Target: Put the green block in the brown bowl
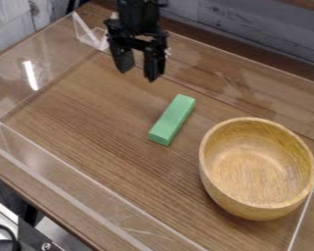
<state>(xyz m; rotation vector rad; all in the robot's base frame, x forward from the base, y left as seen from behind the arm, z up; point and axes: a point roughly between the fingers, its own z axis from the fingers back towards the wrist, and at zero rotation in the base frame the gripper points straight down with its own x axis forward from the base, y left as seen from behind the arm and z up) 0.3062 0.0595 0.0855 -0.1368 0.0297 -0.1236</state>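
Where it lies, green block [173,120] runs diagonally.

The gripper [137,65] is hanging in the upper middle of the frame, pointing down with its jaws spread and nothing between them. The green block [173,120] is lying flat at the centre of the wooden table [81,137], apart from the gripper. The brown bowl [258,167] is sitting empty at lower right.
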